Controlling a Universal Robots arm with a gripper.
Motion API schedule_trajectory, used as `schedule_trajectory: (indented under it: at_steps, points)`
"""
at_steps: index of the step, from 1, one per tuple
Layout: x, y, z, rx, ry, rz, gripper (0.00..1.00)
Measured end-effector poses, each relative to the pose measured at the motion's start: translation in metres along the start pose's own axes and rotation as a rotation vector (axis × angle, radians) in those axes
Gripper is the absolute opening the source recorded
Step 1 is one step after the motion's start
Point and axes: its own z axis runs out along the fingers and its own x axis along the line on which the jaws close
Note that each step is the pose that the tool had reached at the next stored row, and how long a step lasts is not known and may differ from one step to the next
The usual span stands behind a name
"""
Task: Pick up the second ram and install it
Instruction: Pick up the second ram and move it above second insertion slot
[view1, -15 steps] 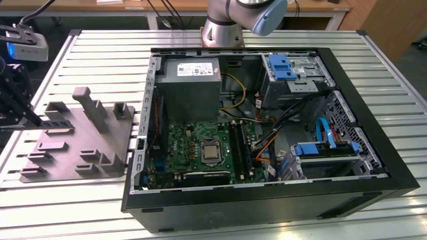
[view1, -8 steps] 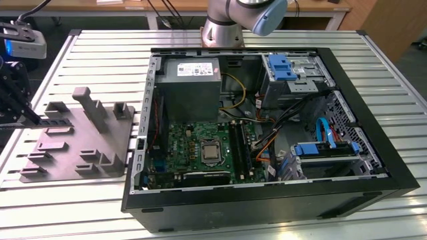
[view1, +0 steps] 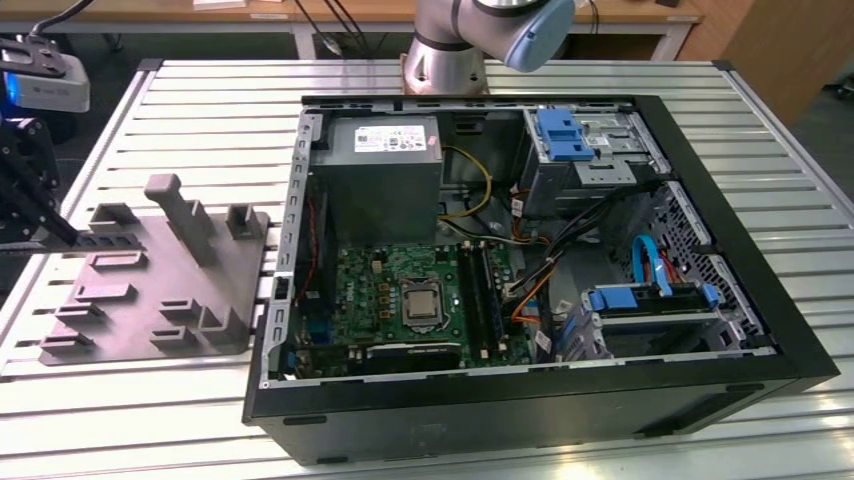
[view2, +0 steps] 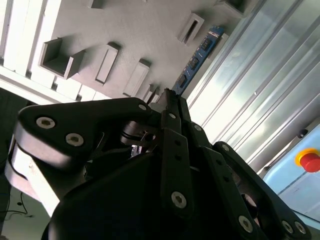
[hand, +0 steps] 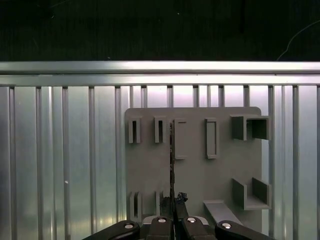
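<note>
The second ram (view2: 197, 56) is a narrow blue-green strip with black chips, seen edge-on as a thin dark line (hand: 171, 165) in the first wrist view. It runs over the grey fixture plate (view1: 147, 300) near that plate's edge. My gripper (view2: 169, 97) is shut on one end of the strip, the black fingers pressed together around it. In the exterior view the gripper (view1: 54, 232) hangs at the far left, above the fixture plate's left side. I cannot tell whether the strip still touches the plate.
The open black computer case (view1: 534, 400) lies at the exterior view's right of the plate, holding the green motherboard (view1: 400, 300), the grey power supply (view1: 384, 170) and blue drive brackets (view1: 561, 135). The arm's base (view1: 447, 60) stands behind it. A red button (view2: 310, 161) sits beyond the slatted table.
</note>
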Motion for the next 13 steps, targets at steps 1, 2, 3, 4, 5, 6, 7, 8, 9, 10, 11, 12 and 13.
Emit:
schedule_trajectory:
  at_steps: [1, 2, 3, 4, 5, 6, 7, 8, 9, 10, 11, 12, 13]
  points:
    - [0.0000, 0.0000, -0.0005, 0.0000, -0.0002, 0.000, 0.14]
    - [-0.0001, 0.0000, -0.0010, 0.0000, -0.0004, 0.000, 0.14]
    - [-0.0001, -0.0001, -0.0016, 0.0000, -0.0005, 0.000, 0.14]
    - [-0.0001, -0.0001, -0.0022, 0.0000, -0.0008, 0.000, 0.14]
    - [-0.0001, -0.0001, -0.0029, 0.0000, -0.0009, 0.000, 0.14]
    - [-0.0002, -0.0001, -0.0036, -0.0001, -0.0012, 0.000, 0.14]
    - [-0.0002, -0.0001, -0.0042, 0.0000, -0.0016, 0.000, 0.14]
    - [-0.0002, -0.0001, -0.0048, 0.0000, -0.0020, 0.000, 0.14]
    - [-0.0002, -0.0001, -0.0055, -0.0001, -0.0024, 0.000, 0.14]
    - [-0.0003, -0.0001, -0.0061, 0.0000, -0.0028, 0.000, 0.14]
    - [-0.0003, -0.0001, -0.0068, 0.0000, -0.0032, 0.000, 0.14]
    - [-0.0003, -0.0002, -0.0074, 0.0000, -0.0036, 0.000, 0.14]
    - [-0.0003, -0.0002, -0.0082, -0.0001, -0.0038, 0.000, 0.14]
